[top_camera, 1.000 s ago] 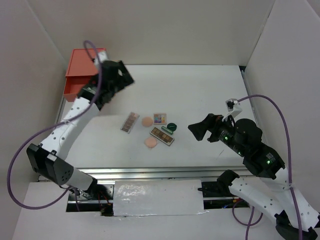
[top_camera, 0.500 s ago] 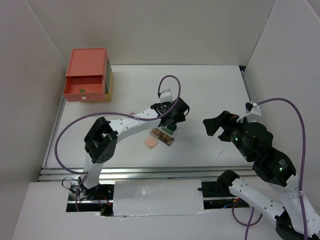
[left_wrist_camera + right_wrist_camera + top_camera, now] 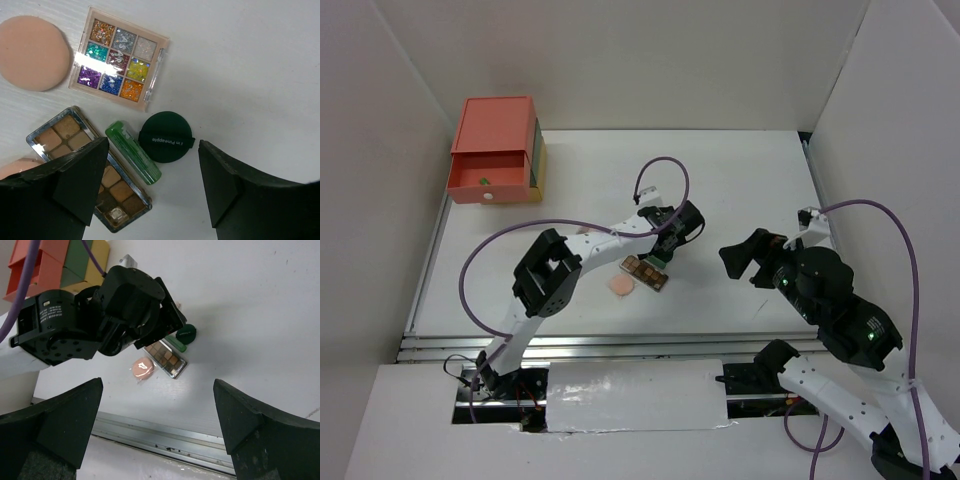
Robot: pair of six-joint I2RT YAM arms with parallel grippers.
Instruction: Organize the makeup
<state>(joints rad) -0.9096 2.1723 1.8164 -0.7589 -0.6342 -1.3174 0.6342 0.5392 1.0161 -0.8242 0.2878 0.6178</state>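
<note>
The slim green plastic tube (image 3: 133, 152) lay flat on the white tabletop (image 3: 250, 60), its long axis running 10 to 4 o'clock. It sat just beside the round dark green compact (image 3: 166, 137) lettered "I'm Pineapple", below the left gripper (image 3: 151, 150), jaws spread. White panels (image 3: 620, 60) walled the table. The right gripper (image 3: 157, 385) hung agape, empty, at the compact's 3 o'clock.

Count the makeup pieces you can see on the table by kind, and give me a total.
Palettes: 3
Puffs: 2
Tube: 1
Compact: 1
Total: 7
</note>
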